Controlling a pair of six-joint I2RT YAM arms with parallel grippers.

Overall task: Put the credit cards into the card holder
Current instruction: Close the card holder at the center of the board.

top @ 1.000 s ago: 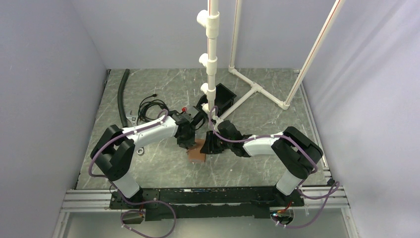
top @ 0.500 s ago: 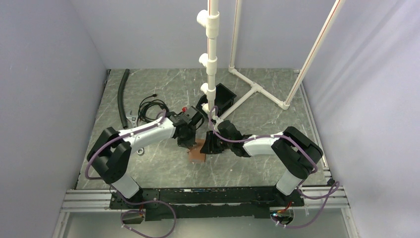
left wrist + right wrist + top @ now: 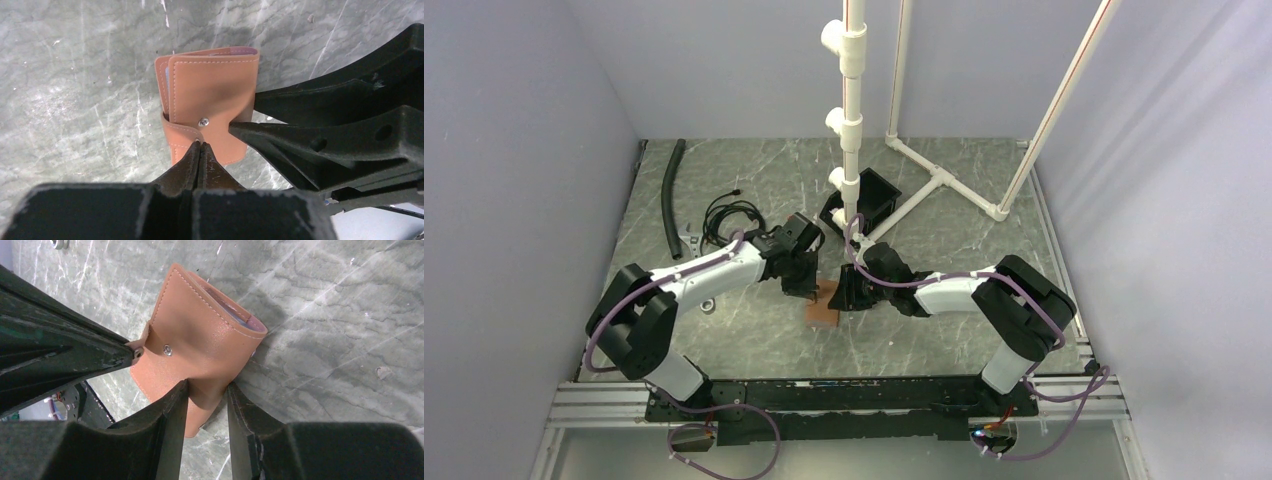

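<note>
Holding a small, tan-brown leather bifold card holder (image 3: 822, 312) folded shut on the grey marbled bench (image 3: 754, 345), at the centre of the overhead frame, below a black open-topped box (image 3: 874, 195). Pinching the edge of its stitched snap tab (image 3: 180, 131) with the left gripper (image 3: 200, 145), fingers pressed flat together at the lower middle of the left wrist frame, tips touching leather just under the metal stud (image 3: 203, 121). Clamping the opposite side with the right gripper (image 3: 207, 385), fingers slightly apart with leather wedged between them, low in the right wrist frame. Showing a thin pale lilac strip (image 3: 240, 49) along the card holder's top edge in the left wrist frame; card or sleeve, impossible to tell.
</note>
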